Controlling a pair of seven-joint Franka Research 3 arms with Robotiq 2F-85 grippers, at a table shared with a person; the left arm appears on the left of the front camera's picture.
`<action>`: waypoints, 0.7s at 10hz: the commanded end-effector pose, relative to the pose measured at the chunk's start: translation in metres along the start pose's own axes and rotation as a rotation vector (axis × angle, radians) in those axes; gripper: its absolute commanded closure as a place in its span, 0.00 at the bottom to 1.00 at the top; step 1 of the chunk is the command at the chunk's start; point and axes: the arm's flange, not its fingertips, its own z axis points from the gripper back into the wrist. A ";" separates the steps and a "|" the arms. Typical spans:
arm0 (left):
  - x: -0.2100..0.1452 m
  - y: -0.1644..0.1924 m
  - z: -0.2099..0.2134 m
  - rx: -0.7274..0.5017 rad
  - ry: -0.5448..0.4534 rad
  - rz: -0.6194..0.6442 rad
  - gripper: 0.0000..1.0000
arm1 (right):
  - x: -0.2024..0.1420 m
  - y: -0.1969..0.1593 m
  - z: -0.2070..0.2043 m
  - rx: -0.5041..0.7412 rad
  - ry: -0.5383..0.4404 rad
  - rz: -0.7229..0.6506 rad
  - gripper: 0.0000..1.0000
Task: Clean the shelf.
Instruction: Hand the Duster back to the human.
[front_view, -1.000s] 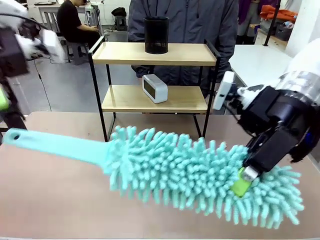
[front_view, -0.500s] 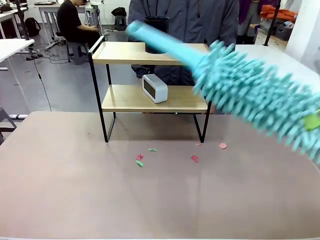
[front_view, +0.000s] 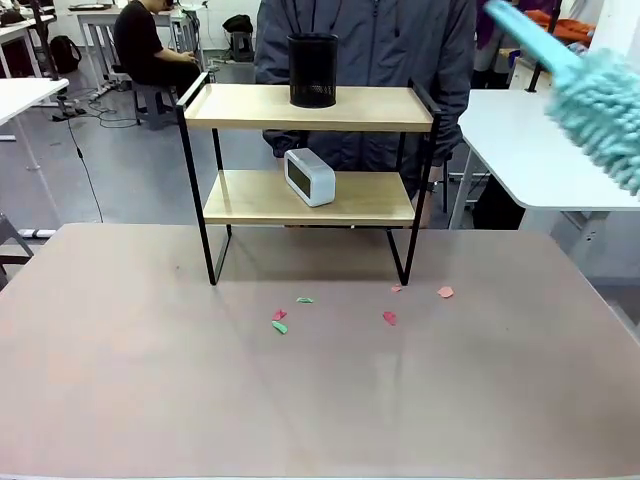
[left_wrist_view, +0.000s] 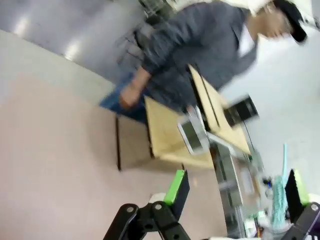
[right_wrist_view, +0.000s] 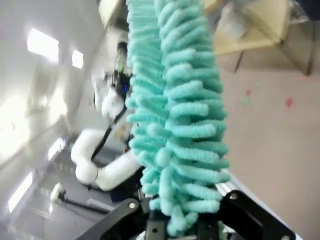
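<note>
Front view has the shelf (front_view: 308, 150) standing centre frame at the table's far edge, two pale wooden boards on a thin black frame, a black mesh cup (front_view: 313, 70) on top and a small white clock (front_view: 309, 176) below. At upper right a teal duster (front_view: 600, 95) hangs raised, being carried away to the right. The right gripper (right_wrist_view: 172, 227) clenches its fluffy head; the left gripper (left_wrist_view: 235, 187) stands spread, holding nothing.
</note>
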 end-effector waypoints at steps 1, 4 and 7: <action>-0.011 -0.016 0.012 -0.040 0.102 -0.001 0.00 | -0.002 -0.044 0.029 0.039 -0.175 -0.151 0.87; -0.011 -0.016 0.012 -0.040 0.102 -0.001 0.00 | -0.014 -0.111 0.031 0.018 -0.150 -0.337 0.87; -0.011 -0.016 0.012 -0.040 0.102 -0.001 0.00 | -0.009 -0.167 0.008 0.045 -0.130 -0.476 0.87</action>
